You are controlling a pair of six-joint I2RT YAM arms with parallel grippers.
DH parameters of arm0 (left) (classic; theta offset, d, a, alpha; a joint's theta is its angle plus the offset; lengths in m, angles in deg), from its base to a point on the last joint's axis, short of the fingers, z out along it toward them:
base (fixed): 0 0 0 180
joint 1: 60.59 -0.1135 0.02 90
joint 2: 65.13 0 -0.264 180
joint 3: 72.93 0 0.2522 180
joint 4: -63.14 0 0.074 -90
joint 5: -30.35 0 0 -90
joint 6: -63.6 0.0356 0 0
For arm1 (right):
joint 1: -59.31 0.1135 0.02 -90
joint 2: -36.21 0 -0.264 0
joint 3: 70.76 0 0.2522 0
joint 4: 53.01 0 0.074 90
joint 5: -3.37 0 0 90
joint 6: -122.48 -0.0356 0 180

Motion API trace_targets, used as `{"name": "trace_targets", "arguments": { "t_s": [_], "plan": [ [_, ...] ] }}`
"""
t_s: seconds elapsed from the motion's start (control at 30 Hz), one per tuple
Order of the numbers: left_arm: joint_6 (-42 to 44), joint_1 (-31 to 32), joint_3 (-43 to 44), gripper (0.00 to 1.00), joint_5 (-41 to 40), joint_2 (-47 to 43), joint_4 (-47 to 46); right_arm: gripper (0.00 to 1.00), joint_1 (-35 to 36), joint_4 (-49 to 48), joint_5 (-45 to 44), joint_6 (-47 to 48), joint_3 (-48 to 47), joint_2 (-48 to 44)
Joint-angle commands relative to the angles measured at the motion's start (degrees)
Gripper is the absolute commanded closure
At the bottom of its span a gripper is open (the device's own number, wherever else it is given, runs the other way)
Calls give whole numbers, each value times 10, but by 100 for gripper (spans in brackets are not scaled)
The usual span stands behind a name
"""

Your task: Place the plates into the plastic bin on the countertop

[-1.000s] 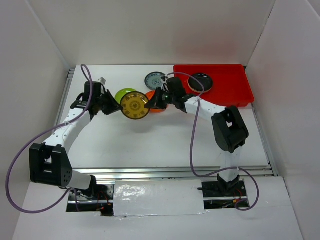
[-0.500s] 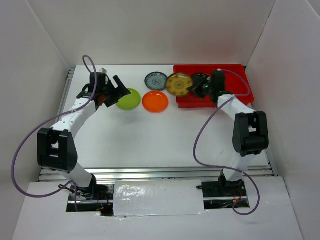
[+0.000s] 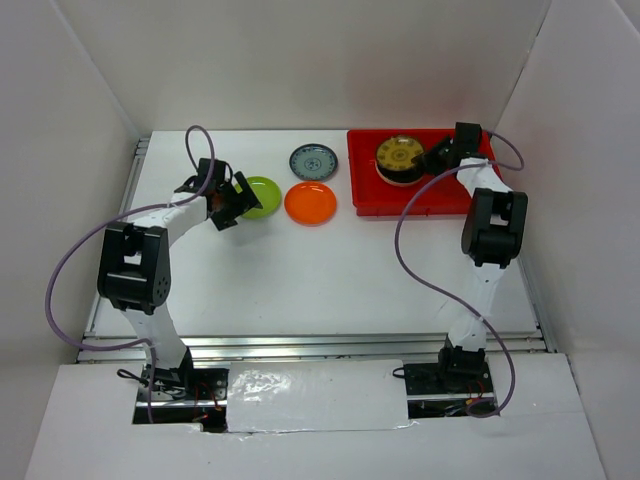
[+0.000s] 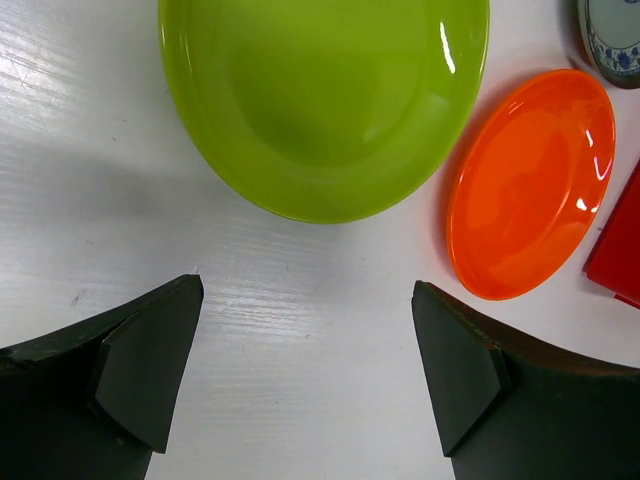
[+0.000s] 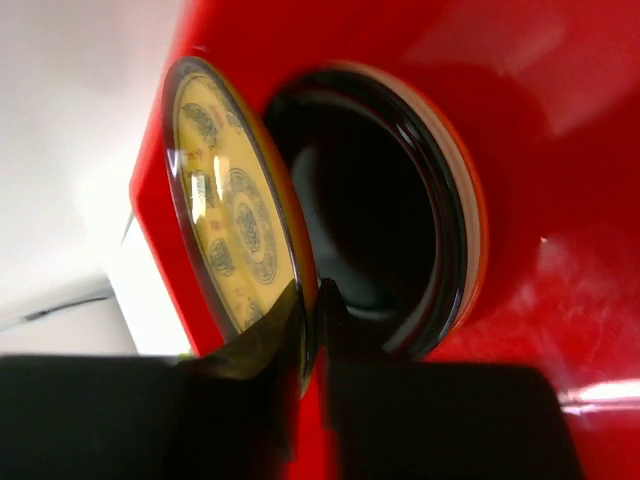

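Plates lie in two groups on the white countertop (image 3: pixel 300 280). Three sit bare on it toward 11 and 12 o'clock in the overhead view: a glossy lime green plate (image 4: pixel 320 100), a shiny orange plate (image 3: pixel 311 203) just beside it at its 3 o'clock, and a blue-grey patterned plate (image 3: pixel 313 161) at the orange one's 12 o'clock, apart from the lime green one. The blue-grey and orange plates touch at their edges.

The bright red plastic bin (image 3: pixel 470 185), shallow and low-walled, stands at the countertop's 1 o'clock. Inside it, near its 10 o'clock corner, rests a black plate (image 5: pixel 400 220) with a pale rim. A brown-gold patterned plate (image 3: pixel 400 157), yellow-faced with darker medallions and a dark edge, is tilted steeply over the black one. Whether the two touch cannot be told.

The right gripper (image 5: pixel 308 310) reaches in from the bin's 3 o'clock side, its jaws pressed on the rim of the brown-gold patterned plate and pinching it.

The left gripper (image 4: pixel 305 370) hangs low over the countertop at the lime green plate's 9 o'clock in the overhead view. Its jaws are spread wide with nothing between them, and its dark fingertips (image 4: pixel 150 370) stand clear of the plate's edge.
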Motion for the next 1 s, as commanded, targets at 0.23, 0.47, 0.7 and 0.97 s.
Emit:
{"name": "trace_targets", "arguments": {
  "t_s": [0.23, 0.47, 0.7, 0.97],
  "plan": [
    [10, -3, 23, 1, -39, -22, 6, 0, 17, -22, -16, -10, 72, -118],
    [2, -3, 37, 1, -41, 16, 19, 0, 55, 34, -128, 19, 144, -284],
    [-7, -6, 63, 5, -79, 58, 23, 0, 94, -8, -45, 30, 247, -412],
    [-22, -12, 92, 22, -96, 116, -7, 0, 169, -58, -4, 56, 359, -543]
  ]
}}
